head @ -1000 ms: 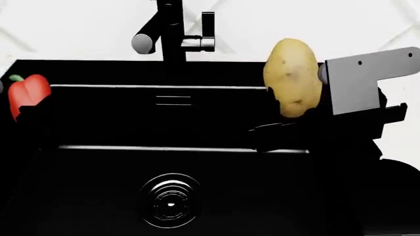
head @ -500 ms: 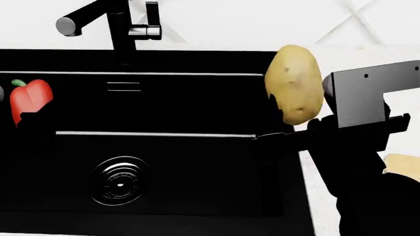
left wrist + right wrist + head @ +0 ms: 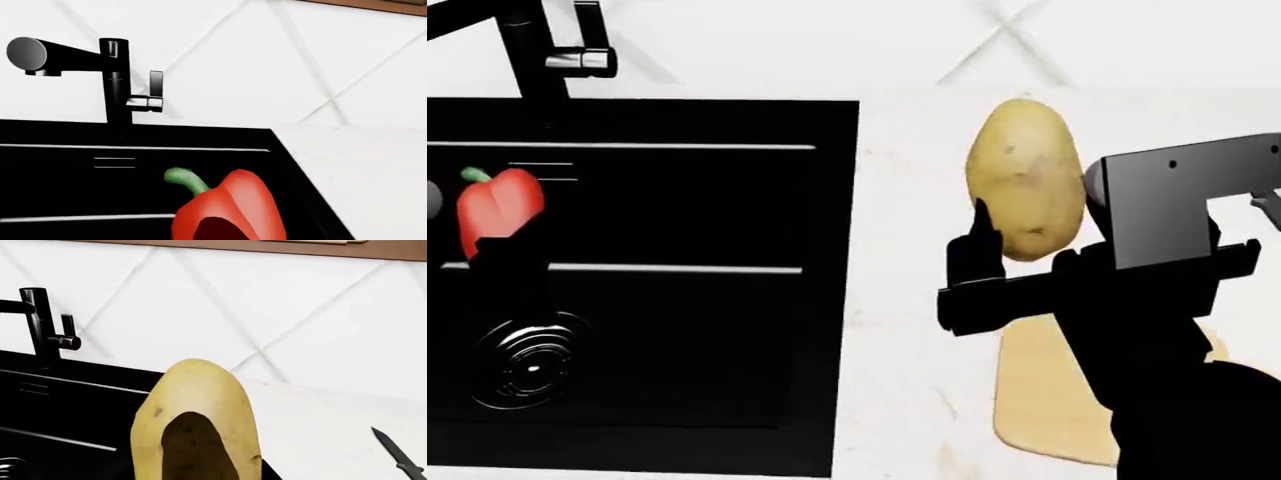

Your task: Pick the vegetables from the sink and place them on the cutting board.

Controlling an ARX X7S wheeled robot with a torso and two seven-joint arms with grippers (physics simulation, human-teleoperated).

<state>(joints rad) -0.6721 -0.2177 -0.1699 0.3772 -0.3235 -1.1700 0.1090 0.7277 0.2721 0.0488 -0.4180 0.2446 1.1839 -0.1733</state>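
Note:
My left gripper (image 3: 501, 250) is shut on the red bell pepper (image 3: 501, 203), holding it above the black sink (image 3: 694, 330). In the left wrist view the pepper (image 3: 230, 207), with its green stem, fills the foreground. Over the white counter, my right gripper (image 3: 1021, 248) is shut on the yellowish-brown potato (image 3: 1025, 175), which stands upright. The tan cutting board (image 3: 1044, 395) lies on the counter below and nearer than the potato, partly hidden by my right arm. Close up in the right wrist view, the potato (image 3: 193, 410) is seen against the wall.
The dark faucet (image 3: 545, 50) stands behind the sink, and the ribbed drain (image 3: 527, 365) sits in the basin floor. A black knife (image 3: 400, 455) lies on the white counter (image 3: 894, 350) to the right. A tiled wall closes the back.
The head view has swung right: sink and faucet slid left, and the counter and cutting board came into view. The potato now hangs over the counter. Both vegetables stay gripped.

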